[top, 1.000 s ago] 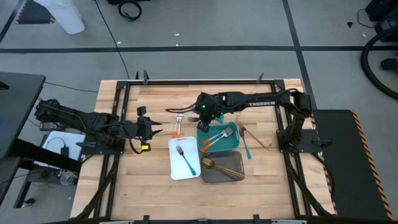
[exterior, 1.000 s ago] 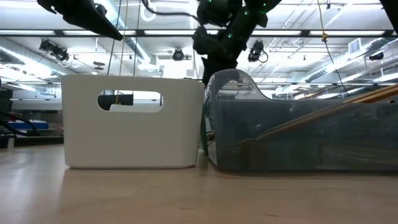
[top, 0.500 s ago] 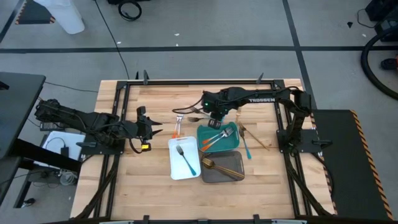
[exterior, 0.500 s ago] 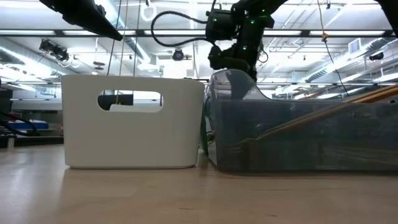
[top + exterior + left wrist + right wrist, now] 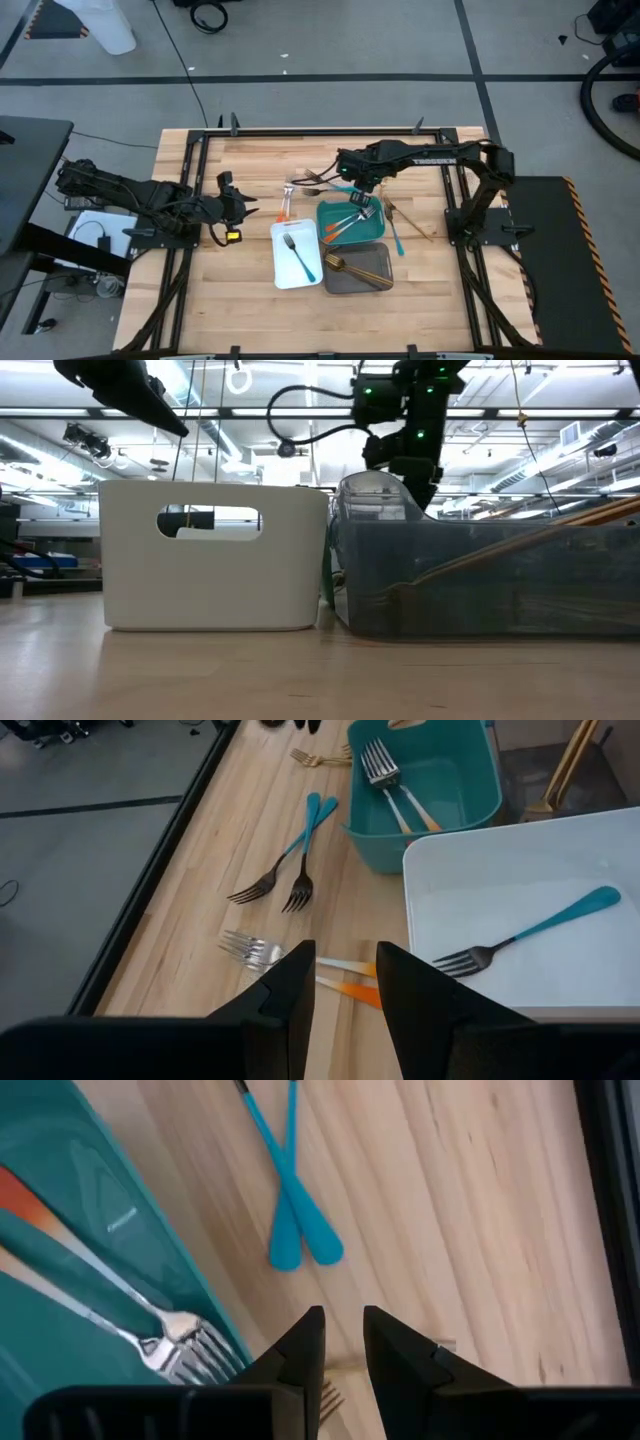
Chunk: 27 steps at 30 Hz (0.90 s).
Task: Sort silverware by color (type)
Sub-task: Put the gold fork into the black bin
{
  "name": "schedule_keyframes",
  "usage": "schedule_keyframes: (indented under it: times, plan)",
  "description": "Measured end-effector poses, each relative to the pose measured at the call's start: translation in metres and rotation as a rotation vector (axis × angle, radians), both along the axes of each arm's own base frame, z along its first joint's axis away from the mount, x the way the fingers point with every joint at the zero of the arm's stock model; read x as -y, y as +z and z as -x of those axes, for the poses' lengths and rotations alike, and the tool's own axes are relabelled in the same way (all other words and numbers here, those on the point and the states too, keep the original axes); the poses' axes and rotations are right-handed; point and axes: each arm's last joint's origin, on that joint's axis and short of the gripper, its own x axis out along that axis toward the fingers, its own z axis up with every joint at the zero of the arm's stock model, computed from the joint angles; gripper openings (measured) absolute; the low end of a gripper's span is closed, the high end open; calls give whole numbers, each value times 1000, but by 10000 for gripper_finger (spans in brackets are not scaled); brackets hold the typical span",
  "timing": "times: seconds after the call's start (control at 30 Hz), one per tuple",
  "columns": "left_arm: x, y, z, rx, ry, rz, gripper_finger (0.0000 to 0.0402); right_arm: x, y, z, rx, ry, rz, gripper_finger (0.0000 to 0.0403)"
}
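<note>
My right gripper [image 5: 360, 190] [image 5: 343, 1345] is open by a narrow gap and empty. It hovers over the far edge of the teal tray [image 5: 378, 232], near two teal-handled forks [image 5: 298, 1240] [image 5: 312, 188] lying flat on the wood. The teal tray holds orange-handled forks [image 5: 345, 225] [image 5: 110, 1300]. A teal-handled fork [image 5: 299, 257] lies in the white tray [image 5: 281, 276], and gold pieces [image 5: 355, 270] lie in the grey tray [image 5: 372, 284]. Orange-handled forks [image 5: 300, 965] [image 5: 284, 207] lie on the table. My left gripper [image 5: 248, 208] [image 5: 346, 985], open and empty, waits just left of them.
A gold fork [image 5: 320, 758] lies on the wood beyond the teal-handled pair. Right of the teal tray lie another teal-handled fork [image 5: 396, 232] and gold pieces [image 5: 410, 222]. The three trays stand close together mid-table. In the low view the white tray [image 5: 215, 555] and grey tray [image 5: 480, 580] block the tabletop behind.
My right gripper has moved toward the table's right edge, from over the teal tray's far left corner to the middle of its far edge. The forks and trays have stayed where they were.
</note>
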Motion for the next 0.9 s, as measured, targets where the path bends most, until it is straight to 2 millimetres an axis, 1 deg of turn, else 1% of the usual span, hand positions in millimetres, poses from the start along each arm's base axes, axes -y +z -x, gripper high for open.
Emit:
schedule_keyframes:
  times: [0.27,0.47,0.7,0.9]
  plan:
    - [0,1,0,6,-4,-3,118,-8,-2,32,38,-84,-14,83]
    - [0,1,-1,16,-5,-1,118,-19,-2,53,66,-103,-35,83]
    - [1,4,-3,37,-18,-12,118,-25,-13,75,74,-152,-48,83]
    - [1,4,-3,40,-31,-29,118,-28,-22,88,77,-211,-76,84]
